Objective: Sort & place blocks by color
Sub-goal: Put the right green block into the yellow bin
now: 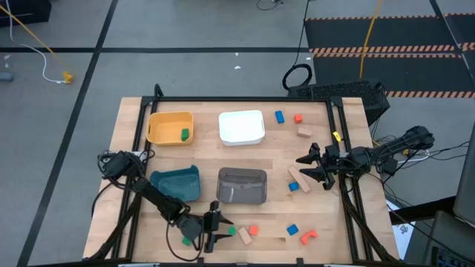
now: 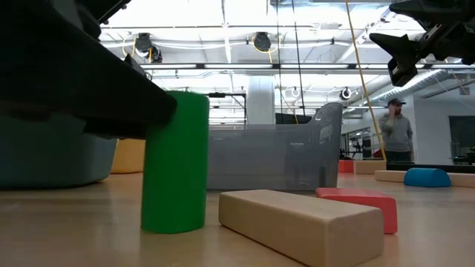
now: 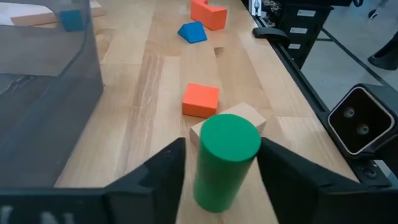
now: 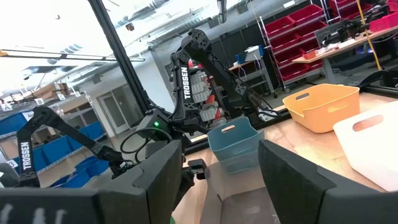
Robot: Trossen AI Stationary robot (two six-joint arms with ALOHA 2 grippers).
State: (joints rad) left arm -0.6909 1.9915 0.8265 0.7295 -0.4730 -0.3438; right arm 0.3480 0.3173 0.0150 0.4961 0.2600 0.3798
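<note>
A green cylinder block (image 3: pixel 224 162) stands upright on its flat end on the table, near the front edge (image 1: pixel 231 231). My left gripper (image 3: pixel 222 171) has one finger on each side of it. Just beyond it lie a tan block (image 3: pixel 239 118) and an orange block (image 3: pixel 201 99). Blue, orange and tan blocks are scattered toward the right (image 1: pixel 297 182). Another green block (image 1: pixel 184 134) lies in the yellow bin (image 1: pixel 159 127). My right gripper (image 1: pixel 304 167) hangs open above the table's right side, holding nothing. My left gripper has the green cylinder's upper half between its two fingers, coming nearly level from the table's left. One finger (image 3: pixel 280 168) lies against the cylinder's side (image 3: pixel 254 155). Beside the other finger (image 3: pixel 165 171) a thin strip of table shows. The cylinder stands upright on the table.
A grey bin (image 1: pixel 242 185) and a teal bin (image 1: pixel 177 184) stand just behind my left gripper, and a white bin (image 1: pixel 242 127) stands farther back. A blue wedge (image 3: pixel 191 32) and an orange arch (image 3: pixel 208 14) lie farther right along the front. A person (image 2: pixel 397 133) stands in the room beyond.
</note>
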